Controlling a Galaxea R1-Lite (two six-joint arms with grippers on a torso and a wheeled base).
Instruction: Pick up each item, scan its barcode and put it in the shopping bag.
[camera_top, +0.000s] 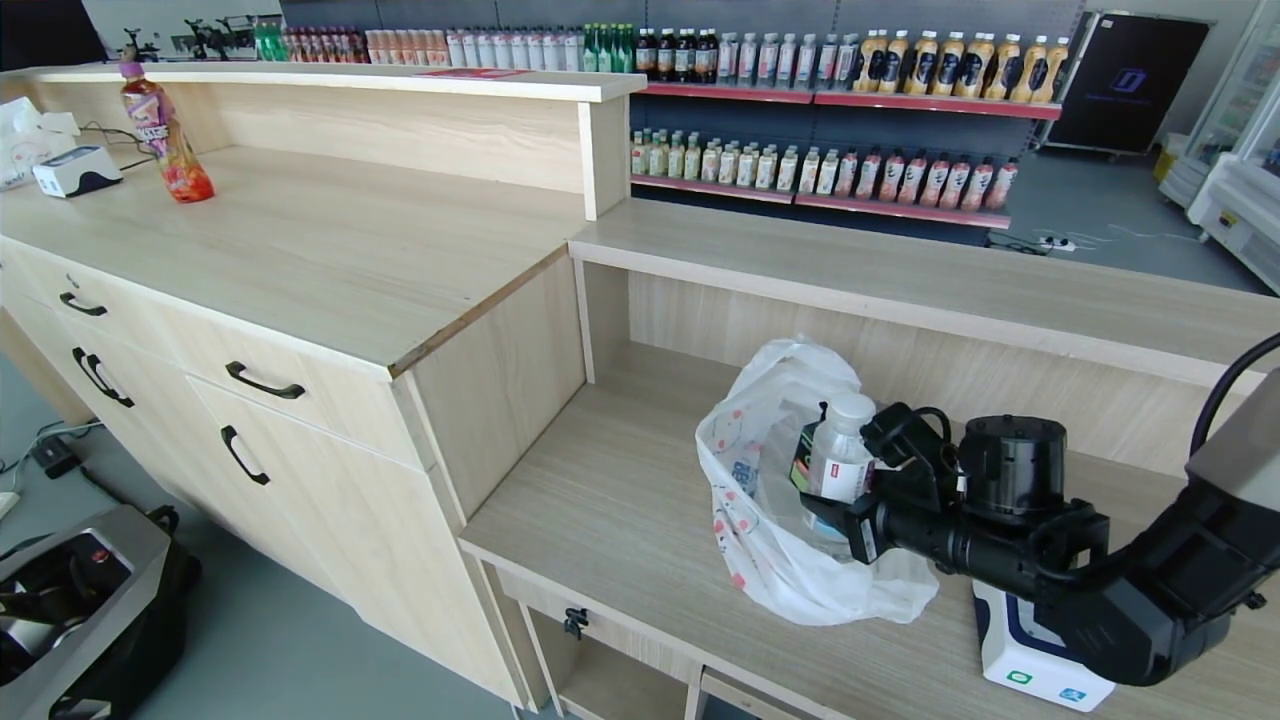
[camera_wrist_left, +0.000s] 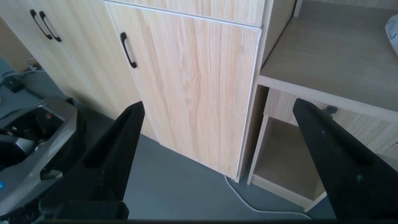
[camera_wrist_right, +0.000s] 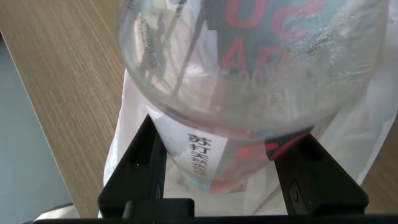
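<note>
My right gripper (camera_top: 832, 478) is shut on a clear plastic bottle (camera_top: 838, 455) with a white cap and a red-printed label, held upright in the mouth of the white shopping bag (camera_top: 765, 530) on the low counter. In the right wrist view the bottle (camera_wrist_right: 249, 74) sits between the two black fingers (camera_wrist_right: 140, 171), with the bag (camera_wrist_right: 127, 134) under it. A dark item (camera_top: 800, 450) shows inside the bag beside the bottle. My left gripper (camera_wrist_left: 224, 155) hangs open with nothing in it, high in front of the cabinet door (camera_wrist_left: 193, 81). A pink drink bottle (camera_top: 165, 140) stands on the upper counter.
A white scanner box (camera_top: 1040, 655) sits on the low counter (camera_top: 620, 500) under my right arm. Another white device (camera_top: 75, 170) lies at the upper counter's far left. A raised wooden ledge (camera_top: 900, 270) backs the low counter. Drawers with black handles (camera_top: 262, 382) face the floor.
</note>
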